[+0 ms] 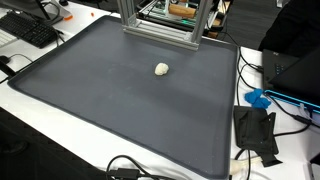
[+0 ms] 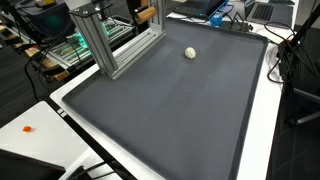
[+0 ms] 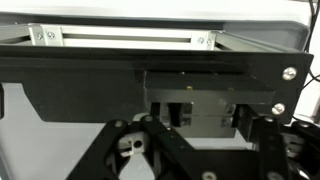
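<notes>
Small pale lump (image 1: 162, 69), roundish and off-white, lies alone on the dark grey mat (image 1: 100, 100). In an exterior view it sits in the far half of the mat, just short of the aluminium frame (image 1: 160, 25) and near the middle across. In an exterior view the lump (image 2: 190, 53) is up toward the far corner, closer to the frame side (image 2: 105, 40) than to the long right edge. Nothing touches it, and bare mat (image 2: 170, 110) lies on every side.

Most of the open room is the whole near half of the mat. The mat has a raised lip all round with rounded corners. The frame foot rests on its far edge.

White desk (image 1: 30, 110) shows as a strip outside the lip. Clutter stays off the mat:
- keyboard (image 1: 30, 30) at the far corner
- blue item (image 1: 258, 98) and black device (image 1: 255, 130) beside one edge
- cables (image 1: 125, 165) at the near edge
- small orange dot (image 2: 27, 128) on the desk (image 2: 40, 130)

Only the wrist view shows the fingers (image 3: 150, 150). The black links stand well apart at the bottom with nothing gripped between them, so they read as spread wide. That camera faces black frame bars at close range. The lump is out of the wrist view.
</notes>
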Controlling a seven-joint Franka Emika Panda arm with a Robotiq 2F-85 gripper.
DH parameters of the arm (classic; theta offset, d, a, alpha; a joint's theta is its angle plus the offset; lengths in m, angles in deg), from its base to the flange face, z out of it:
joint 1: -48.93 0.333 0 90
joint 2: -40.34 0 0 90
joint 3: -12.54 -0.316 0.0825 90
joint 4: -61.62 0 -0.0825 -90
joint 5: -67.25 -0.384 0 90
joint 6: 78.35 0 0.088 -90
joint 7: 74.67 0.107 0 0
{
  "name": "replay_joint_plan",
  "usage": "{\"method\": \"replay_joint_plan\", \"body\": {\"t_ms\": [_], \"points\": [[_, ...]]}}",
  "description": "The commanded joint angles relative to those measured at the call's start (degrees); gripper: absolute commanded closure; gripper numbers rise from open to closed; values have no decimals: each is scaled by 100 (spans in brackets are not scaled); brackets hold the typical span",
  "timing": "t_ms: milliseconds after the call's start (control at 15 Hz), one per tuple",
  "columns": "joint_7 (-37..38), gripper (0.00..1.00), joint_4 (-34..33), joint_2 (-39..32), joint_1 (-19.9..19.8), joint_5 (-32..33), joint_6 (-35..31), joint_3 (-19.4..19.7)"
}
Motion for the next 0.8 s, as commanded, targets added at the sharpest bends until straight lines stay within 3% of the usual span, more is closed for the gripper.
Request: {"method": "replay_joint_plan", "body": {"t_ms": [0, 200, 533, 600, 667, 733], "points": [[223, 23, 94, 231, -50, 106, 228, -85], [320, 21, 78, 260, -43, 103, 330, -121], [327, 38, 75, 251, -18, 96, 313, -138], [322, 49, 78, 250, -14, 90, 311, -135], [327, 67, 81, 251, -16, 89, 312, -136], [337, 74, 65, 247, -6, 67, 312, -144]]}}
